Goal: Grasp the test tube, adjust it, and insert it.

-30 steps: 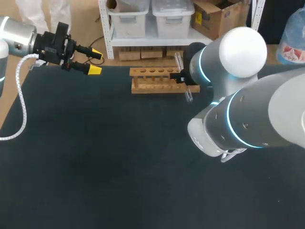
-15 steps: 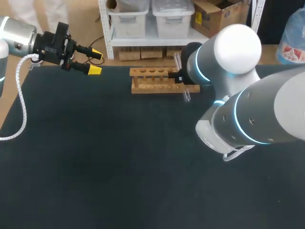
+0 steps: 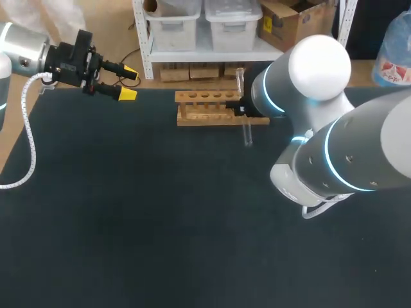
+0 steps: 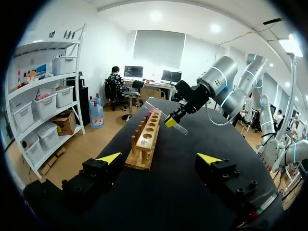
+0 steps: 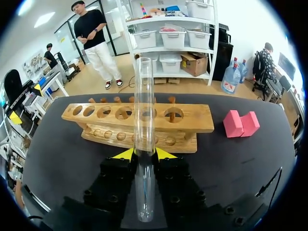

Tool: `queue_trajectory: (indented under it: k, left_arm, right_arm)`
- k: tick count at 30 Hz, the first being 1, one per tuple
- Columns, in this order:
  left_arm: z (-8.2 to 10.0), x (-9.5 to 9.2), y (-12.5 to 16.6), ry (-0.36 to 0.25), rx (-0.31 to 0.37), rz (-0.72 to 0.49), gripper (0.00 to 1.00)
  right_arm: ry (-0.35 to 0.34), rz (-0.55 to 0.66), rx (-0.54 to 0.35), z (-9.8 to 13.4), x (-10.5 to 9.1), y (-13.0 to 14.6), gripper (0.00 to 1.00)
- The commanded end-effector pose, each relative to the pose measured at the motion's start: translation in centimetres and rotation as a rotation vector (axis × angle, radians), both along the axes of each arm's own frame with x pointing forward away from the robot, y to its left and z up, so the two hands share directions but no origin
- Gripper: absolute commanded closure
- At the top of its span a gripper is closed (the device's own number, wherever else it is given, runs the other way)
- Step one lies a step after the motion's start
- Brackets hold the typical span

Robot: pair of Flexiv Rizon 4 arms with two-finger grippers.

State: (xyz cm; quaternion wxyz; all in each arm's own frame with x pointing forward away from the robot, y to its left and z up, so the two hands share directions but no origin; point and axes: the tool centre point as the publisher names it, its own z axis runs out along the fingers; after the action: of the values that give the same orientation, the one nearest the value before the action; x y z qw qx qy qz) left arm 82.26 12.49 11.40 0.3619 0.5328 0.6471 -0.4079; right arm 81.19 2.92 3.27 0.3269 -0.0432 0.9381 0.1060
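Note:
A clear glass test tube (image 5: 144, 96) stands nearly upright between the yellow tips of my right gripper (image 5: 144, 154), which is shut on its lower half. Just ahead of it lies the wooden rack (image 5: 187, 122) with a row of holes, lengthwise across the gripper. From overhead the tube (image 3: 246, 132) crosses the right end of the rack (image 3: 205, 109), held by the right gripper (image 3: 242, 107). My left gripper (image 3: 126, 83) hovers open at the table's far left corner, holding nothing. Its own view shows its tips (image 4: 159, 159) spread wide, the rack (image 4: 147, 139) ahead and the tube (image 4: 180, 128) beyond.
One notched pink block lies on the dark table (image 3: 160, 212) beside the rack's right end; my right arm hides it from overhead. The rack sits close to the table's far edge.
The right wrist has turned, swinging the tube's lower end left from a slant to nearly upright over the rack's right end. The left arm has stayed put.

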Motion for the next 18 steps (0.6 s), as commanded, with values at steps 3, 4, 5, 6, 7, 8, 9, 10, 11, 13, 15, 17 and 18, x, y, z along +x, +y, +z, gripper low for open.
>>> queue_trajectory:
  k: [3,4,5,6,7,8,9,10,11,13,15,17,18]
  left_arm:
    - [-0.1,-0.1,0.0,-0.003,-0.001,0.001,0.0]
    - [-0.1,-0.1,0.0,-0.003,-0.001,0.001,0.0]
    - [-0.1,-0.1,0.0,-0.003,-0.001,0.001,0.0]
    - [-0.1,-0.1,0.0,-0.003,-0.001,0.001,0.0]
    - [-0.1,-0.1,0.0,-0.003,-0.001,0.001,0.0]
    - [-0.1,-0.1,0.0,-0.003,-0.001,0.001,0.0]
    - [-0.1,-0.1,0.0,-0.003,-0.001,0.001,0.0]
    - [-0.1,-0.1,0.0,-0.003,-0.001,0.001,0.0]
    - [-0.1,-0.1,0.0,-0.003,-0.001,0.001,0.0]
    - [-0.1,-0.1,0.0,-0.003,-0.001,0.001,0.0]
    - [-0.1,-0.1,0.0,-0.003,-0.001,0.001,0.0]
    - [-0.1,-0.1,0.0,-0.003,-0.001,0.001,0.0]
    - [-0.1,-0.1,0.0,-0.003,-0.001,0.001,0.0]
  right_arm:
    - [0.053,0.023,0.004,-0.1,0.5,-0.4,1.0]
    - [0.057,0.024,0.004,-0.1,0.5,-0.4,1.0]
    - [0.061,0.025,0.006,0.0,0.4,-0.5,1.0]
    - [0.067,0.024,0.007,0.2,0.4,-0.5,1.0]
    - [0.069,0.024,0.007,0.4,0.3,-0.5,1.0]
    - [0.073,0.024,0.009,0.6,0.3,-0.4,1.0]
    - [0.077,0.021,0.01,0.8,0.2,-0.4,1.0]
    - [0.078,0.021,0.011,1.0,0.1,-0.3,1.0]
    - [0.081,0.021,0.013,1.2,0.1,-0.2,1.0]
    - [0.091,0.024,0.017,1.4,-0.1,0.0,1.0]
    - [0.103,0.027,0.016,1.5,-0.1,0.2,1.0]
    - [0.117,0.029,0.007,1.5,-0.1,0.2,1.0]
    - [0.121,0.03,0.005,1.5,-0.1,0.2,1.0]
